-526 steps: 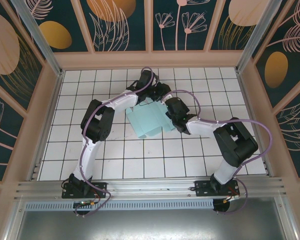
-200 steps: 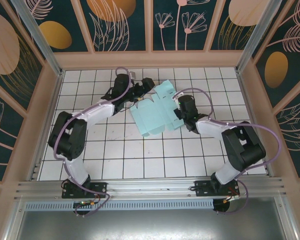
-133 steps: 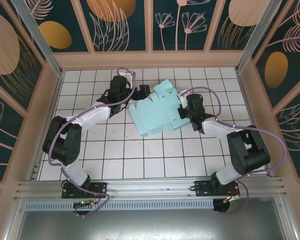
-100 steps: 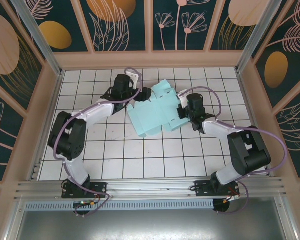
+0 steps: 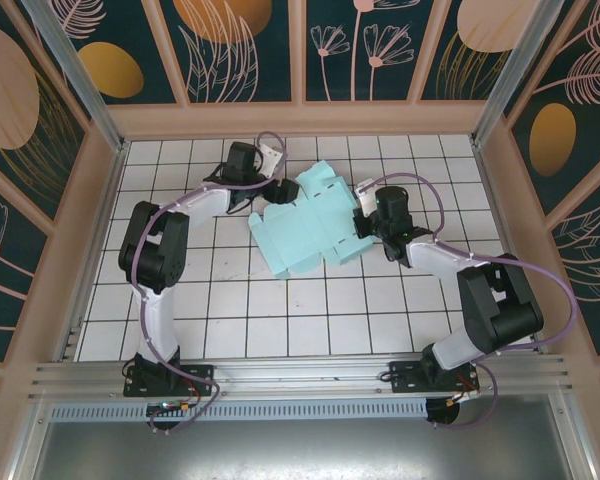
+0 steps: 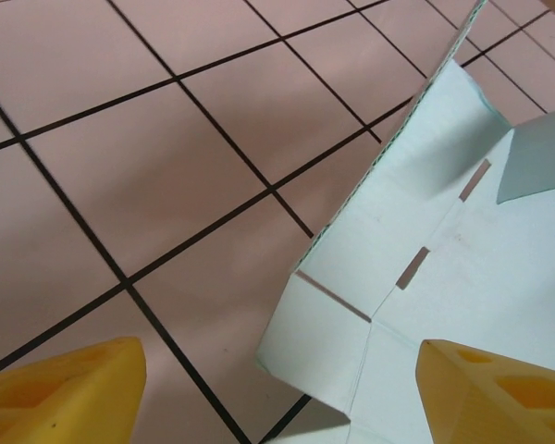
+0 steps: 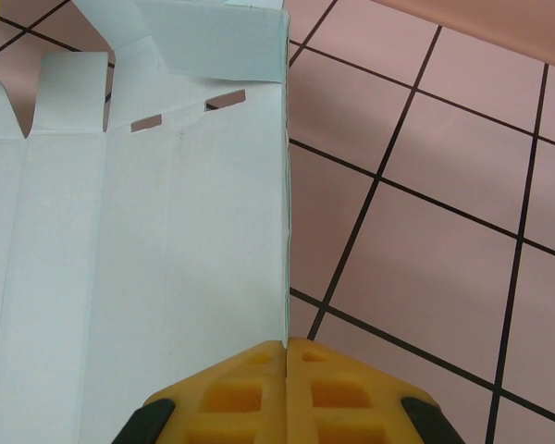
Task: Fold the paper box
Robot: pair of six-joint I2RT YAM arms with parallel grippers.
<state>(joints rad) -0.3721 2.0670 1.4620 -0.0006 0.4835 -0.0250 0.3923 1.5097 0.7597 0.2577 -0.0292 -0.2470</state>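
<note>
At far middle of tiled table [image 5: 230, 300], paper box [image 5: 315, 228] lies as mostly flat die-cut sheet, few flaps raised at far end. Right gripper [image 7: 286, 356]: yellow pads pressed together, pinching sheet's right edge. Left gripper [image 6: 282, 393]: fingers spread wide, straddling corner flap on sheet's left side, not gripping it.

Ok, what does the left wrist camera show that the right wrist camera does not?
Left wrist camera: the left hand with its yellow fingers spread apart, a corner of the paper box between them, not gripped. Right wrist camera: the right hand shut on the straight edge of the paper box, with long creases running along the card. Both: the pale card, two small slots near a raised flap, and the tiled table.
</note>
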